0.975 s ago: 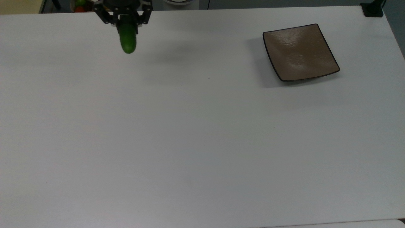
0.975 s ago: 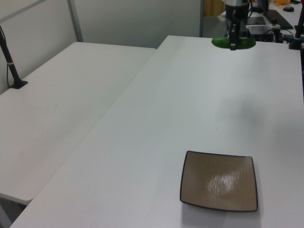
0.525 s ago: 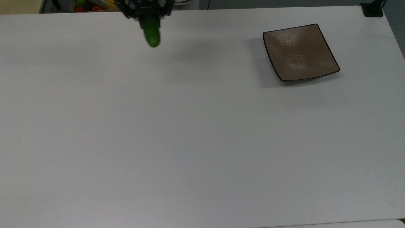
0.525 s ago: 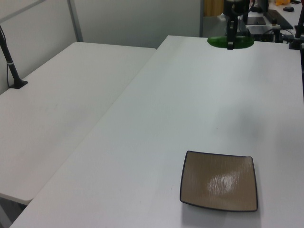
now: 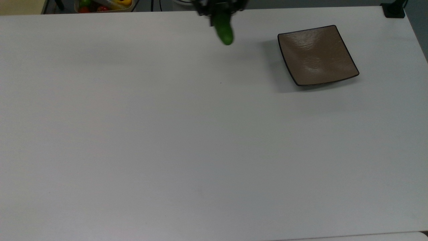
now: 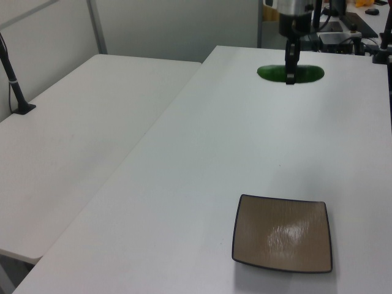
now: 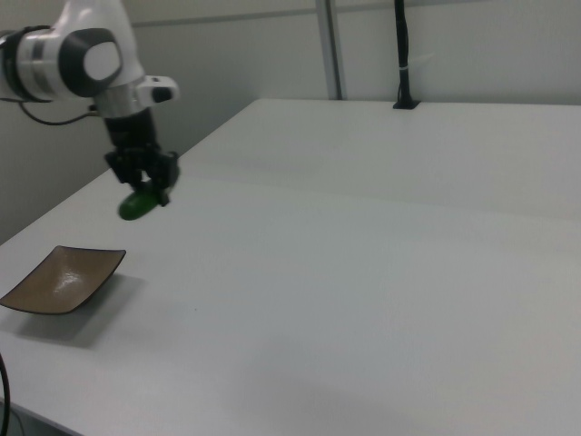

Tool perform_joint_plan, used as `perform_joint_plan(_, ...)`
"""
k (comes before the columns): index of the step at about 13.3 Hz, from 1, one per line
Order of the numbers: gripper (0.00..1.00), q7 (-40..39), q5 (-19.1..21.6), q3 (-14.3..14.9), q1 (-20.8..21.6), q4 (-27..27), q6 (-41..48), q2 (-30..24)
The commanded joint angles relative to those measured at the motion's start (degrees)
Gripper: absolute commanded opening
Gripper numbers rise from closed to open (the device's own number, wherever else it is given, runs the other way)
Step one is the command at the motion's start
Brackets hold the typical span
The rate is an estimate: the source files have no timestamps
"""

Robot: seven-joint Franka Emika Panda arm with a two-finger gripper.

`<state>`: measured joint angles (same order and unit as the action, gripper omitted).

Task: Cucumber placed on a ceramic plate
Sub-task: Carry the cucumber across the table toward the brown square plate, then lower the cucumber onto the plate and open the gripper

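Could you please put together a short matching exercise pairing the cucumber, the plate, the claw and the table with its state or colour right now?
Things:
1. cucumber
2. ceramic plate
3. claw
4. table

States:
A. white surface
B. brown, nothing on it
C. held up in the air
D. shut around a green item

Pairs: 1-C, 2-B, 3-D, 4-A

Cut off and covered parts

The top view's upper edge is cropping the black two-finger gripper (image 5: 219, 11), which is covering the small dark green cucumber's (image 5: 224, 31) upper end.
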<state>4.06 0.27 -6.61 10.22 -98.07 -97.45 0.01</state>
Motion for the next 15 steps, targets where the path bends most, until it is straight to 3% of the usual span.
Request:
perform_joint_plan(1, 0.16, 8.6, 2.7, -2.9, 5.7, 0.5, -3.2, 1.6)
perform_joint_plan(4, 0.16, 17.1, 2.6, -10.3, 6.7, 0.5, -10.4, 5.5)
perform_joint_plan(5, 0.16, 20.0, 2.0, -11.6, 7.8, 0.4, -14.0, 7.4)
perform_joint_plan(10, 0.18, 25.4, 0.5, -11.8, 13.5, -0.4, -21.5, 13.5)
perform_joint_plan(15, 0.20, 36.2, -8.7, -11.9, 19.0, -1.6, -26.1, 20.5)
